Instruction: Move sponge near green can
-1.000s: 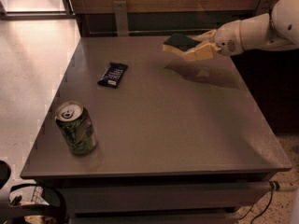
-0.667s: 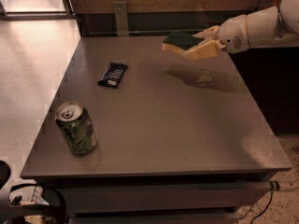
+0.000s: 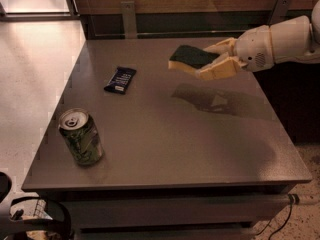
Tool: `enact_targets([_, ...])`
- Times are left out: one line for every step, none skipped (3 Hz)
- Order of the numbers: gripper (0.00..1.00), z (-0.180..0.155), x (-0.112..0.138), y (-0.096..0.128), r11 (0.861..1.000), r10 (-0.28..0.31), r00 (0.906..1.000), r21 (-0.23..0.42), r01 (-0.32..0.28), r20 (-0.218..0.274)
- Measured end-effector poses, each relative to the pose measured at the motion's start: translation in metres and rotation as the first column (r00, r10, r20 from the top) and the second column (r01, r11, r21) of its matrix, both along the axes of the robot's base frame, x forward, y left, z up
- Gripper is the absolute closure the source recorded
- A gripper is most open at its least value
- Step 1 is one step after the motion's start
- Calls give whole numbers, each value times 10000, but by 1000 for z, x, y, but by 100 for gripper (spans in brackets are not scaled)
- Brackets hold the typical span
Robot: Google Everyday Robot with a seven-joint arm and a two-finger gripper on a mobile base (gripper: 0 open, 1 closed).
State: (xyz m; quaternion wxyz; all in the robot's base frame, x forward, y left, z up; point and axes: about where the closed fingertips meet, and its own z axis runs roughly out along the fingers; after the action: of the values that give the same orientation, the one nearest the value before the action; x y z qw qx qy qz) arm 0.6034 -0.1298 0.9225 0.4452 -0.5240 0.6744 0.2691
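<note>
The sponge [image 3: 189,57], dark green top over pale yellow foam, is held in the air above the far right part of the grey table [image 3: 170,134]. My gripper [image 3: 212,60] reaches in from the right and is shut on the sponge's right end. The sponge's shadow falls on the table below it. The green can [image 3: 81,136] stands upright near the table's front left corner, far from the sponge.
A dark blue snack bar wrapper [image 3: 120,79] lies on the table's far left part, between the can and the sponge. The table's edges drop to the floor on the left and front. A wall with metal brackets runs behind the table.
My gripper has carried the sponge slightly left and toward the table's middle, staying lifted. The can and the wrapper have not moved.
</note>
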Motion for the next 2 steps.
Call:
enact_targets([100,-14,-57,21,9985,519,9986,-189,-520,-60])
enact_targets([100,-17,-92,41,9924,1181,9930,-347,-1181,-9])
